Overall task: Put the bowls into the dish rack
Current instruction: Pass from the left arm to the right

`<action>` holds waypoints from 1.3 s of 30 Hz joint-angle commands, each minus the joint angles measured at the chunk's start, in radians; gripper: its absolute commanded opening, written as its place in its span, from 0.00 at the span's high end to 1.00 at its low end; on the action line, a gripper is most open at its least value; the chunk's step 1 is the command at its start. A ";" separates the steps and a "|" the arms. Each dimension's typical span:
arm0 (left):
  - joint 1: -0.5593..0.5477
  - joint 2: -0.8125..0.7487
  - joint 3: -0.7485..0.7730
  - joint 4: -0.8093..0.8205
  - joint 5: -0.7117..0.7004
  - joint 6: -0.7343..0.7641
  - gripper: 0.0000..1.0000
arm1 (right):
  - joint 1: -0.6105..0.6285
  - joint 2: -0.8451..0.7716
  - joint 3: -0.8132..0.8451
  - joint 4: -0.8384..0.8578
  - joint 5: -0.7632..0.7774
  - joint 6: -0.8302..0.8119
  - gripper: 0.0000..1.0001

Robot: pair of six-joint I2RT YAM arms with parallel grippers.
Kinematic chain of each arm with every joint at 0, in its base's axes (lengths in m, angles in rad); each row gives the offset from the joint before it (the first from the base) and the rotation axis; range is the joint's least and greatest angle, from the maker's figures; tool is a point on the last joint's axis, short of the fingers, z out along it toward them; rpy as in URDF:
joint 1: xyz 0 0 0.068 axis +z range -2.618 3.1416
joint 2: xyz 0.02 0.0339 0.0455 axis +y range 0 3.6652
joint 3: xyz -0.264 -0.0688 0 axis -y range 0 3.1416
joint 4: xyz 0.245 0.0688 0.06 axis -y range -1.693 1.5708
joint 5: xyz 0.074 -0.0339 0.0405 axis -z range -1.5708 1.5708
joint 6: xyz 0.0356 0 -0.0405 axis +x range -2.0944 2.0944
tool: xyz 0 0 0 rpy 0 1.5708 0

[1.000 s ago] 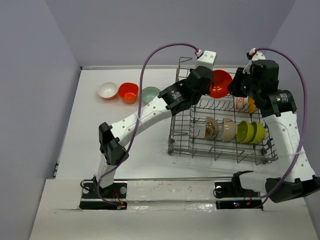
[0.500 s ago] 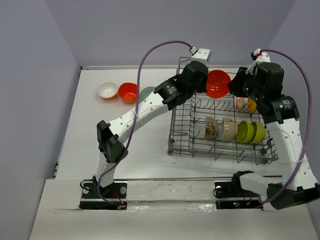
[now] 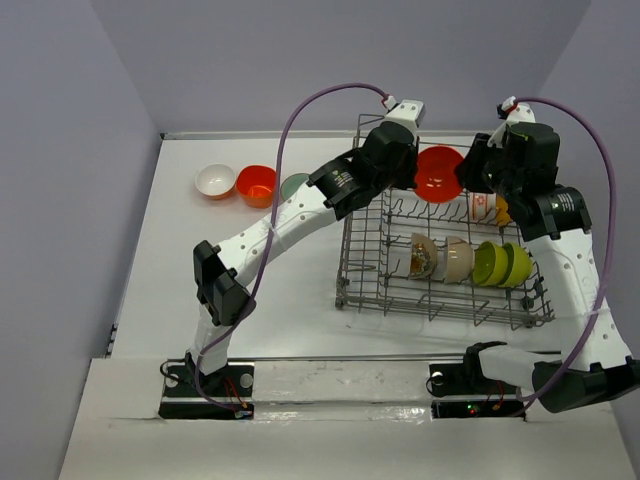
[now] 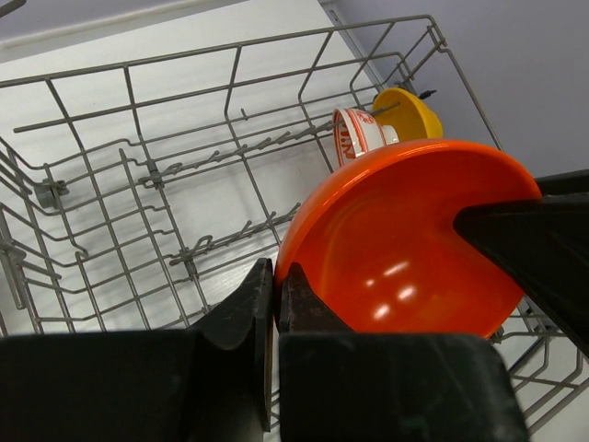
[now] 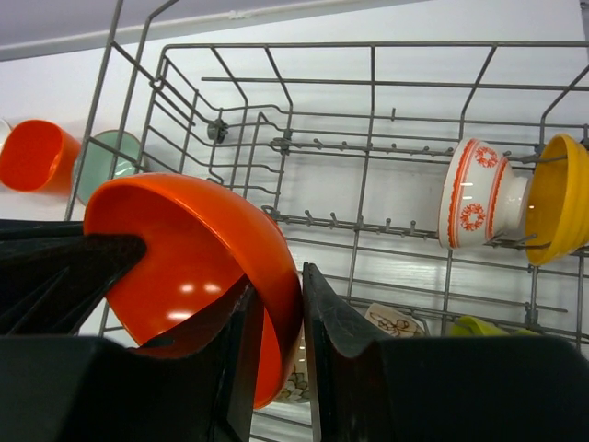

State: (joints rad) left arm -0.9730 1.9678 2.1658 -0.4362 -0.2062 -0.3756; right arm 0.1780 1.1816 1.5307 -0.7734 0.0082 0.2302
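Over the far end of the dish rack (image 3: 347, 262), both my claws met on one red-orange bowl (image 3: 438, 172). Left claw (image 4: 276, 304) was pressed together on its rim, pinching it; the thin rim edge showed btw the fingers. Right claw (image 5: 279, 293) had its fingers either side of the bowl wall on the opp. side, slightly apart. Couldn't tell if it squeezed or just straddled.

The bowl hung clear of the rack, tilted up on edge, mouth toward the left arm's side and up. It's round, so no long axis; what counts is rim plane vs the tines. Free tine rows lay right below it, left of the patterned bowl (image 5: 474, 193) and yellow bowl (image 5: 557, 198), both on edge in the far row. My read: next the right claw closes on the bowl and the left lets go, w/ the rim kept parallel to those two.

The near row held beige bowls (image 3: 458, 262) and lime green bowls (image 3: 502, 264). Out on the table (image 3: 200, 280), the white bowl (image 3: 215, 180), orange bowl (image 3: 257, 184) and teal bowl (image 3: 296, 183) sat well apart from both claws, left arm nearer.

Vs a sec earlier: red-orange bowl approx same spot, left wrist shifted a bit far-left, and the teal bowl was more covered by the left arm.
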 commanded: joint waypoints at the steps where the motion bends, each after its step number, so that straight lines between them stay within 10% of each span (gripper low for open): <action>1: -0.006 -0.090 -0.004 0.065 0.103 -0.017 1.00 | 0.005 -0.004 -0.001 0.068 0.033 -0.011 0.72; 20: 0.019 -0.149 -0.080 0.125 0.307 -0.028 1.00 | 0.005 0.036 0.031 0.048 0.125 -0.012 0.99; 26: 0.019 -0.225 -0.161 0.162 0.260 -0.013 0.28 | 0.005 0.064 0.103 -0.023 0.223 -0.003 0.99; 32: 0.017 -0.332 -0.216 0.159 0.163 0.010 0.01 | 0.005 0.095 0.170 -0.073 0.328 -0.003 0.99; 39: 0.017 -0.564 -0.385 0.050 -0.097 -0.006 0.01 | 0.073 0.185 0.238 -0.148 0.746 -0.031 0.99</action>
State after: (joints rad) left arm -0.9581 1.5352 1.8580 -0.3481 -0.1230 -0.3832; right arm 0.2035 1.3357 1.7271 -0.9146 0.4736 0.2119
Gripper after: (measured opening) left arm 0.989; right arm 0.146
